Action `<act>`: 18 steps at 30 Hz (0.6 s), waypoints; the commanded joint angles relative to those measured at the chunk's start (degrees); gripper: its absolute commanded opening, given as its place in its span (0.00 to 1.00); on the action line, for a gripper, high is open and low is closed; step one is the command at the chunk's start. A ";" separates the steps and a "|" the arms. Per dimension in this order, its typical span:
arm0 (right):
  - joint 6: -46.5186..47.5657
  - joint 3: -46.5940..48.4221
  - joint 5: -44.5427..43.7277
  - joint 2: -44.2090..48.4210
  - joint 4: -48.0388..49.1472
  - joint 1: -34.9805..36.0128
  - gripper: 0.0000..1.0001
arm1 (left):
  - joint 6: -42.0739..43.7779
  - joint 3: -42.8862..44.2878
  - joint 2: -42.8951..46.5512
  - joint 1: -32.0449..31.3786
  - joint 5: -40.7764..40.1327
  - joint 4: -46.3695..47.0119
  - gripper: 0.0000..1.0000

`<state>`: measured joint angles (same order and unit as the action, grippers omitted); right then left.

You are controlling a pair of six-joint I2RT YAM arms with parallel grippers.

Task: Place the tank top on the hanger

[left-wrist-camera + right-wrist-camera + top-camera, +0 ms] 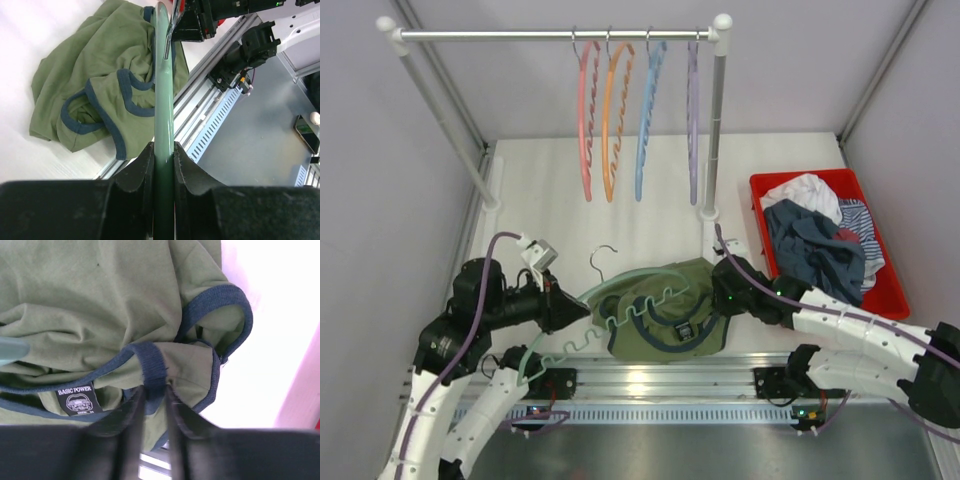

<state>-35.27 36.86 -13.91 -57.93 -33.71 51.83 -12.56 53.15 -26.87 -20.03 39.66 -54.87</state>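
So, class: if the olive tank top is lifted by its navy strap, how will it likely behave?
Probably floppy: the tank top lies crumpled in soft folds, so it should sag and drape below the right gripper pinching its strap. Likely light, being thin cloth. The ribbed strap looks grippy, so slipping seems unlikely.

Eyes on the clothes rail point(560, 35) at the back: you've got four hangers on it, the pink hanger point(586, 120) furthest left, then the orange hanger point(611, 120), the blue hanger point(646, 120) and the purple hanger point(693, 120) by the rail's right post. Right of that post, you see a red bin point(758, 205). Inside it, a white cloth point(805, 190) lies nearest the rail, a dark blue garment point(815, 250) further from it, and striped fabric point(858, 215) beside them.
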 commanded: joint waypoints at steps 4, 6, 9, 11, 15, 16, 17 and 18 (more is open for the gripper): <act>-0.77 1.81 -3.58 2.12 -0.91 -0.51 0.06 | -0.45 2.66 -4.32 -0.89 2.35 4.07 0.00; -0.86 2.42 -3.75 3.78 -1.61 -0.51 0.03 | -0.45 2.84 -5.81 -1.23 3.14 4.77 0.00; -0.77 3.65 -4.28 5.02 -3.72 -0.51 0.03 | -0.28 3.02 -7.40 -3.07 3.06 6.27 0.00; -0.51 4.27 -4.72 5.11 -4.78 -0.51 0.02 | 0.07 3.02 -8.19 -3.96 2.44 7.23 0.00; -0.15 5.06 -4.90 5.20 -5.40 -0.51 0.01 | 0.08 2.23 -9.86 -5.72 3.23 9.52 0.00; -0.15 5.06 -4.90 5.20 -5.40 -0.51 0.01 | 0.08 1.96 -10.13 -5.81 3.58 9.78 0.00; -0.07 5.06 -4.90 5.20 -5.31 -0.51 0.01 | -0.01 1.79 -10.30 -5.98 4.10 10.92 0.00; -0.07 4.89 -4.81 5.02 -5.40 -0.51 0.01 | -0.19 1.53 -10.48 -6.16 4.11 11.71 0.00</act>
<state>-35.73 39.51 -16.97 -53.63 -38.22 51.81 -12.51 53.49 -37.17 -25.65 41.10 -50.70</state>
